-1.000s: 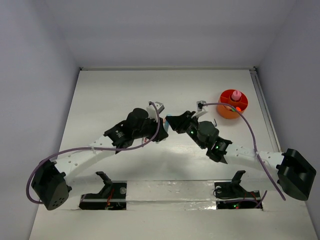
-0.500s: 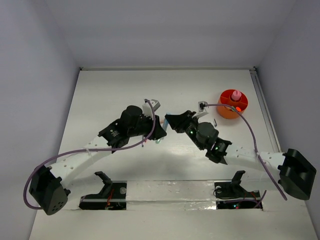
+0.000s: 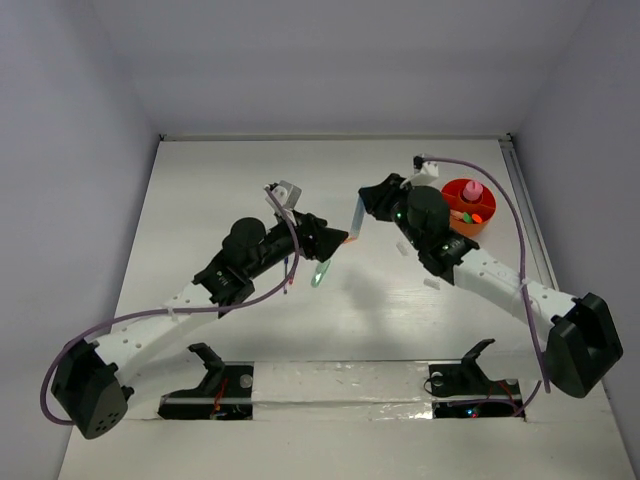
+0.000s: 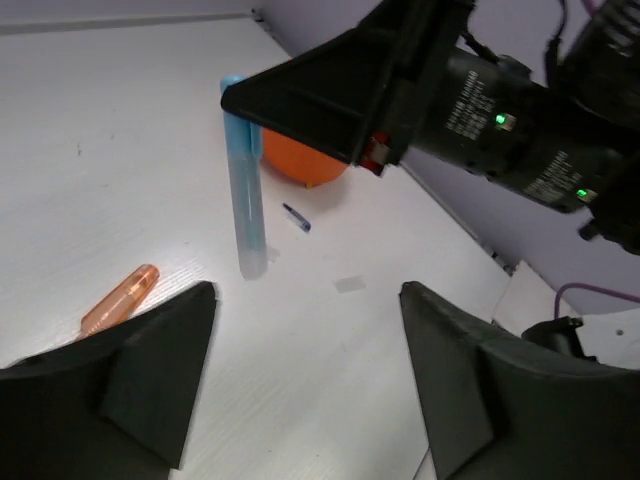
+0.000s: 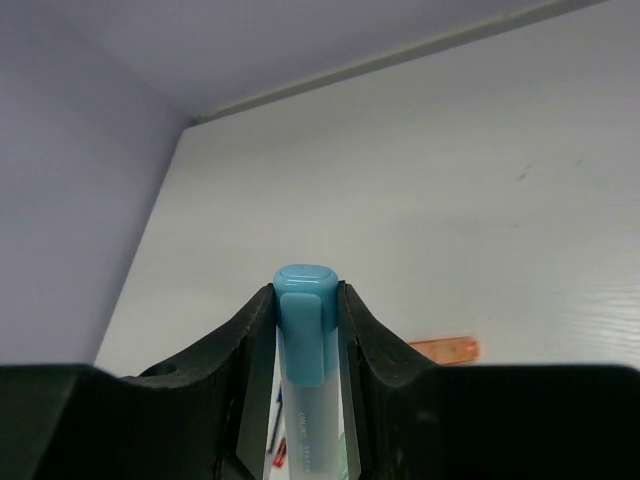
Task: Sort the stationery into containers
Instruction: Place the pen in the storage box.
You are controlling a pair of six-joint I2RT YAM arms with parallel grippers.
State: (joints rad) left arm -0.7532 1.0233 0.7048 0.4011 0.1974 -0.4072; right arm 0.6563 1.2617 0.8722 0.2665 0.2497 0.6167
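Light blue highlighter (image 5: 302,350) is clamped at its cap end between the right gripper (image 5: 304,295) fingers, hanging near-upright over mid-table, body pointing down. Its lower tip is clear of the table (image 3: 220,190)

Orange cup (image 3: 452,228) sits at the far right of the table, just right of the right wrist and apart from the highlighter. Pink-topped item (image 3: 473,190) stands in it, with some green and orange bits beside that; can't tell which compartments

Left gripper (image 4: 305,330) faces the highlighter from the left, jaws spread wide with nothing between them

Loose on the table: orange marker (image 4: 120,300) lying flat just by the left fingers, thin red and blue pens (image 5: 279,435) further left, small dark blue bit (image 4: 296,217) near the cup, pale flat bit (image 4: 350,284) a little nearer the camera
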